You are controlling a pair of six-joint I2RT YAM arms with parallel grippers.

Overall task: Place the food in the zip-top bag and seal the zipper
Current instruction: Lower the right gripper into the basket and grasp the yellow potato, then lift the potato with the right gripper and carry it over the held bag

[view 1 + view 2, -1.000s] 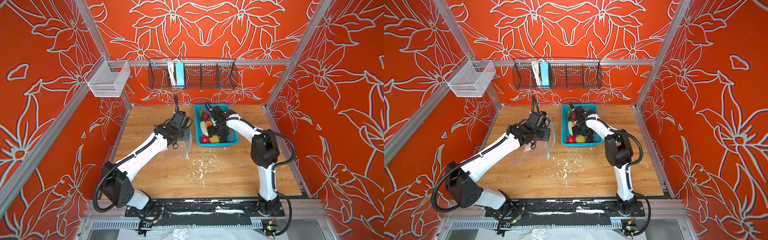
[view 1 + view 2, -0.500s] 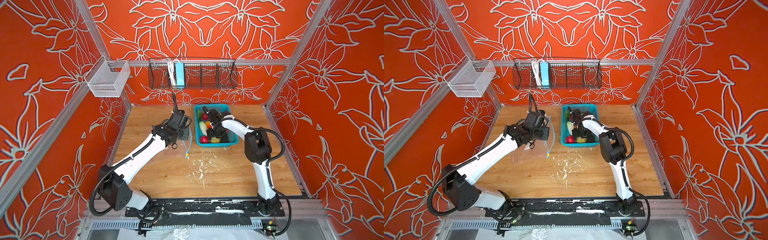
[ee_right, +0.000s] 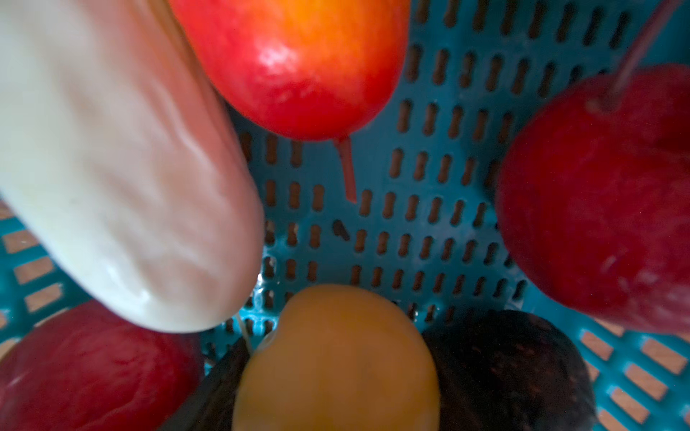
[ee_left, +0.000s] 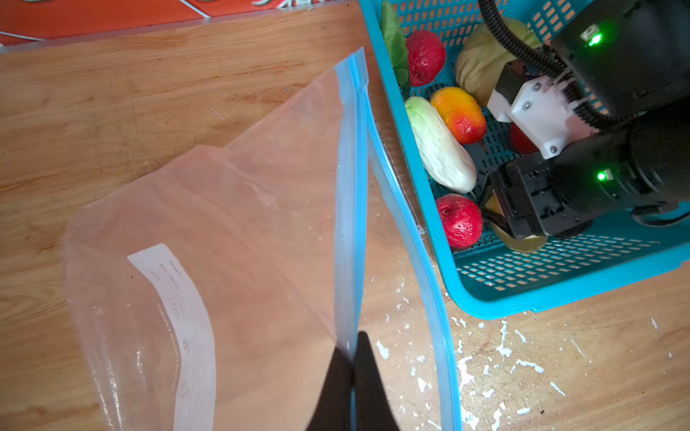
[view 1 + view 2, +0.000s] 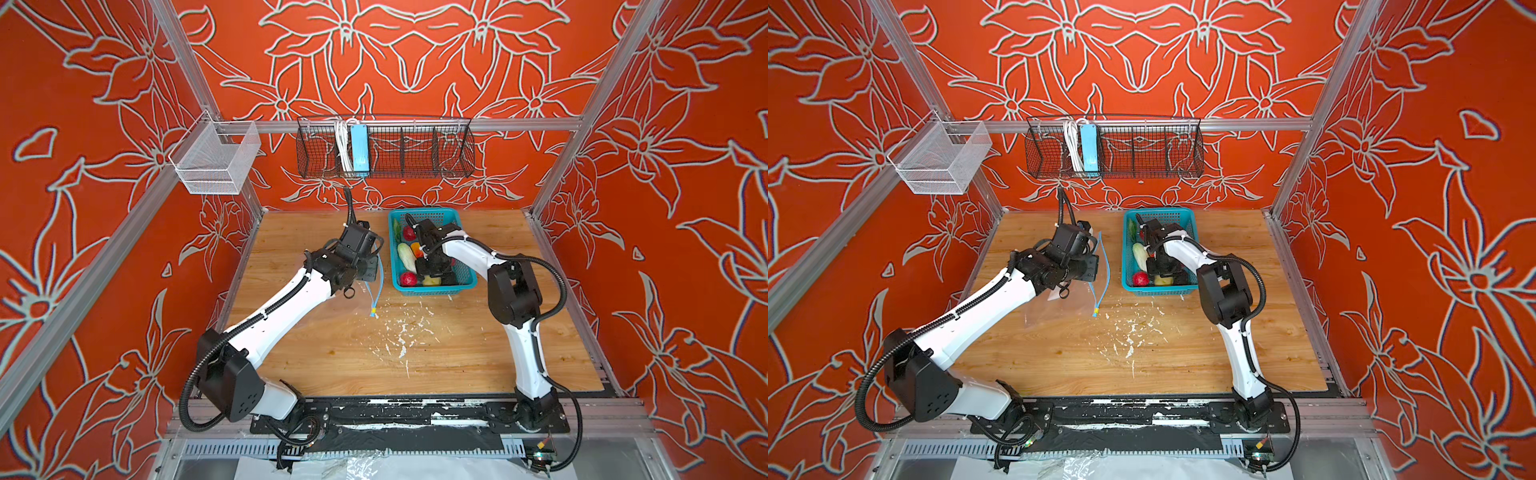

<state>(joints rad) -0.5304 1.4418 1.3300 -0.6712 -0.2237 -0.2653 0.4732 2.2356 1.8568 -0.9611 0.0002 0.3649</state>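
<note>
Both arms share one build: the left arm [image 5: 286,301] and the right arm [image 5: 471,253] have glossy white, rounded links joined by matte black joint housings [image 5: 513,297]. Black corrugated cable conduit [image 5: 562,291] loops from link to link, strapped on with thin ties. The big black shoulder housing [image 5: 239,388] carries a cluster of small round holes. Both arms are mounted on a black base plate [image 5: 415,415] scuffed with white. Near the right wrist sits a white bracket [image 4: 537,112] with silver screws, and two green lights [image 4: 595,38] glow on black casings. The left gripper [image 4: 351,347] ends in two black tapered fingers [image 4: 371,388].
</note>
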